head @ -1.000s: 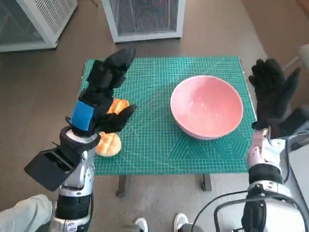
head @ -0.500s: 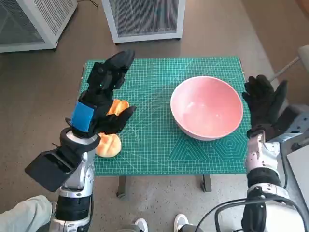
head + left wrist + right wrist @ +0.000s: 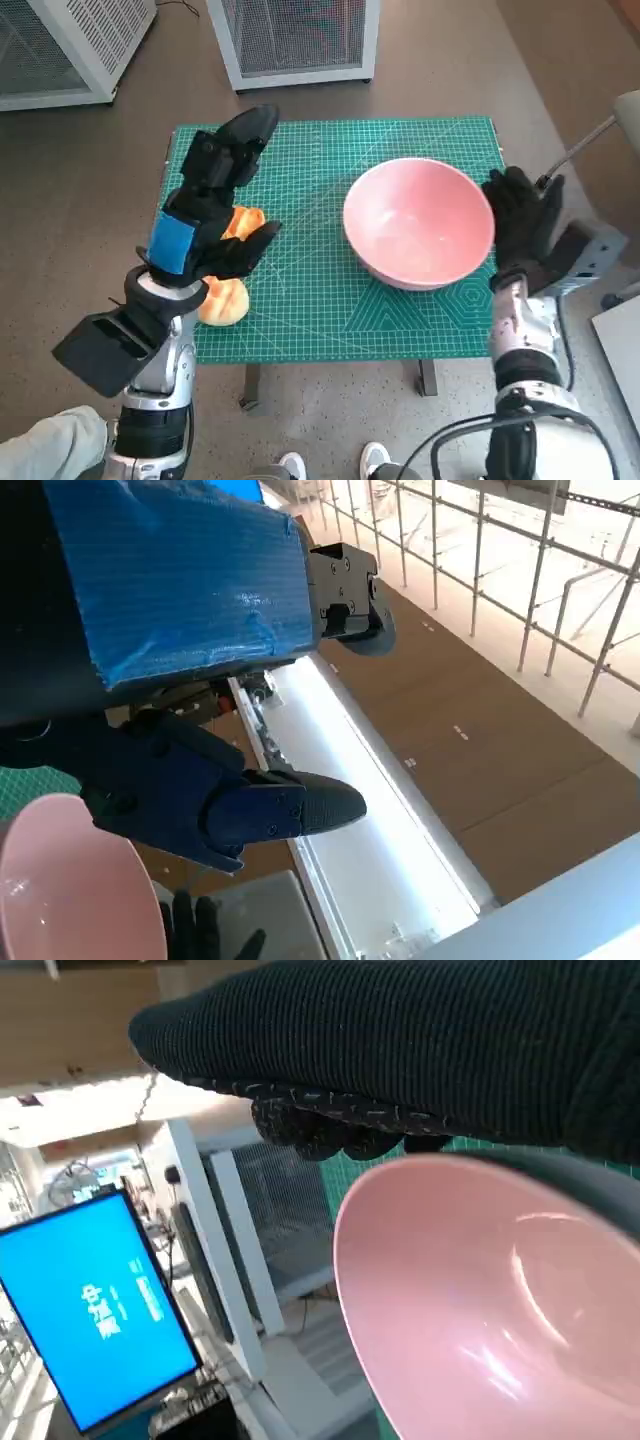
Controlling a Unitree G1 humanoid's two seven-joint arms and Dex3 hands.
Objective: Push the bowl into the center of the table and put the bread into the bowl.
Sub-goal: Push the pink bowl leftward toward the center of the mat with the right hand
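Head view, nearest to me first: two pieces of bread (image 3: 224, 298) lie on the green mat at the worktop's (image 3: 300, 330) left side, partly under my left hand (image 3: 215, 205), which hangs above them with fingers spread, holding nothing. Across the mat sits the pink bowl (image 3: 418, 222), right of the middle and close to the right edge. My right hand (image 3: 520, 220) is at the bowl's outer rim, fingers apart and nearly level, little-finger side toward the bowl. It looks to be touching the rim, though I cannot tell for sure. The right wrist view shows the bowl's (image 3: 480, 1310) inside just beyond the glove.

The push turns on this: the middle of the worktop lies leftward from the bowl, and my right hand stands on the opposite side, so a sweep left should carry it there. Beyond the worktop stand white mesh cabinets (image 3: 295, 35).
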